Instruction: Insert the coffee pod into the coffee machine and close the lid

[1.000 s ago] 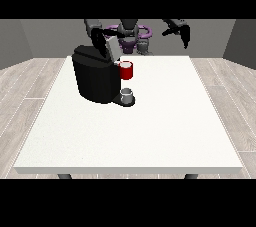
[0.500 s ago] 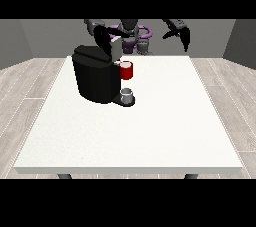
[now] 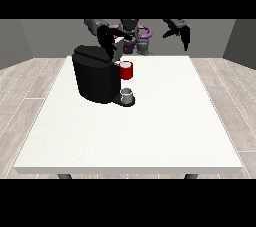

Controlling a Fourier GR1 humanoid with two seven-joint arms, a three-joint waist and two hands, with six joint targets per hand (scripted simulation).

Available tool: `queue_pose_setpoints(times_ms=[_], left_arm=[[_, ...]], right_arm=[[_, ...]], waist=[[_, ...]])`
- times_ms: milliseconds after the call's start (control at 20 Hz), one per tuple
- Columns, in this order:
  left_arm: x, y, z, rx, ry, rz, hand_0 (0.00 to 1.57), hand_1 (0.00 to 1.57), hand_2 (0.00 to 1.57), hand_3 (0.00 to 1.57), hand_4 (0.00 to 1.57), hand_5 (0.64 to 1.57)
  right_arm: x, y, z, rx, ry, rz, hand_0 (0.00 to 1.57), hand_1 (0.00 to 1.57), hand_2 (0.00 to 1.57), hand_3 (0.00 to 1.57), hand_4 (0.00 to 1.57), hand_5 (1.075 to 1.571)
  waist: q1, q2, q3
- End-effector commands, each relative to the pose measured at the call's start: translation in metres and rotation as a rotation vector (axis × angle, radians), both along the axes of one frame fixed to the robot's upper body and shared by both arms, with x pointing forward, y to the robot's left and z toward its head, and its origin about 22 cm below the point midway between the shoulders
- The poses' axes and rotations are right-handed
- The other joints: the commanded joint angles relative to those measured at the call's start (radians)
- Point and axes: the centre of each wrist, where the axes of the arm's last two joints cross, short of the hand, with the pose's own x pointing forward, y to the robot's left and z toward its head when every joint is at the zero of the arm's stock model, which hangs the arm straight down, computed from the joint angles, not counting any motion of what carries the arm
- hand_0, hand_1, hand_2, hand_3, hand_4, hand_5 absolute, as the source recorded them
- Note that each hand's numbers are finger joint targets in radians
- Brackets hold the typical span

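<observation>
The black coffee machine (image 3: 94, 78) stands on the left half of the white table (image 3: 165, 121). A red thing at the machine (image 3: 126, 70) sits at its front, and a small grey thing (image 3: 127, 94) stands on the base below it; I cannot tell it for the pod. The hand at the view's left (image 3: 107, 40) hangs over the machine's top rear edge, its fingers pointing straight down at the lid. The hand at the view's right (image 3: 182, 33) is raised over the table's far right edge, fingers relaxed and holding nothing.
The robot's purple and grey torso (image 3: 134, 36) stands behind the table's far edge. Wooden floor surrounds the table on both sides.
The hand at the view's left has shifted slightly rightward and down towards the machine's top. The hand at the view's right has dropped a little.
</observation>
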Motion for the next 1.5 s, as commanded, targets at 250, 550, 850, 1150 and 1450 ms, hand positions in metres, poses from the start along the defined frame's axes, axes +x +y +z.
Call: queue_pose_setpoints(times_ms=[250,550,850,1150,1450], left_arm=[[0.008,-0.013,0.008,-0.008,-0.059,-0.070,0.00,0.00,0.00,0.00,0.41,1.571],[0.023,-0.032,0.026,-0.005,-0.107,-0.106,0.00,0.00,0.00,0.00,0.43,1.571],[0.024,-0.040,0.029,0.002,-0.119,-0.172,0.00,0.00,0.00,0.00,0.37,1.571],[0.033,-0.057,0.045,-0.010,-0.173,-0.245,0.00,0.00,0.00,0.00,0.36,1.571],[0.041,-0.056,0.074,0.016,-0.256,-0.291,0.00,0.00,0.00,0.00,0.28,1.571]], right_arm=[[0.002,0.044,0.059,-0.083,-0.196,0.107,0.00,0.00,0.00,0.00,0.26,1.571],[-0.006,0.054,0.092,-0.076,-0.245,0.081,0.00,0.00,0.00,0.00,0.10,1.571],[-0.014,0.031,0.126,-0.121,-0.255,-0.004,0.00,0.00,0.00,0.00,0.00,1.571],[-0.028,0.021,0.159,-0.121,-0.269,-0.063,0.00,0.00,0.00,0.00,0.00,1.571],[-0.022,0.033,0.184,-0.084,-0.423,-0.013,0.00,0.00,0.00,0.00,0.00,1.571]], waist=[[0.130,0.055,-0.0114],[0.174,0.099,-0.0111],[0.265,0.144,-0.0110],[0.346,0.200,-0.0107],[0.364,0.299,-0.0117]])
